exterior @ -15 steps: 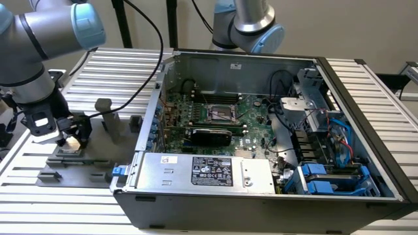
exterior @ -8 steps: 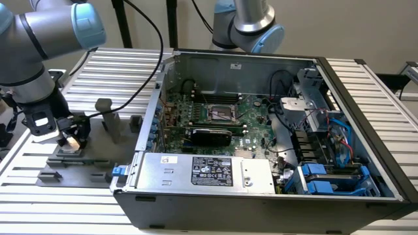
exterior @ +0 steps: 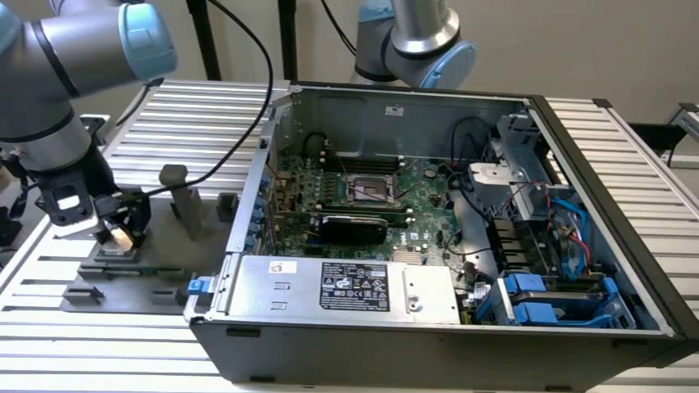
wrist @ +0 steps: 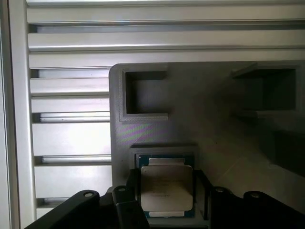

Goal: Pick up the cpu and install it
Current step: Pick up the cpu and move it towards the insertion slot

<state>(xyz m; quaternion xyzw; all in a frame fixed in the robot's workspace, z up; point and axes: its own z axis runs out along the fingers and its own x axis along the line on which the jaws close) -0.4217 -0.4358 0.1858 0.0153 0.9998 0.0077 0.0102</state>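
Aluminium slatted table [exterior: 186, 115], open computer case [exterior: 437, 327], green motherboard [exterior: 426, 184] inside.
At the exterior view's left, well apart from the motherboard: grey holder tray [exterior: 110, 286], gripper [exterior: 114, 237] low over it, astride the cpu [wrist: 167, 188] lying flat, silvery top upward, in a square recess of the tray; whether clamped or merely flanking, cannot tell.

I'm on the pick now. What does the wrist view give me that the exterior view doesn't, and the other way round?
Wrist view: the cpu, pale top and green edge, lying in a square recess of the grey fixture, with the end effector right at it. Exterior view: the open computer case holding the green motherboard, its dark socket and the black expansion card, to the exterior view's right of the end effector. Both: the end effector over the grey fixture on the slatted table.
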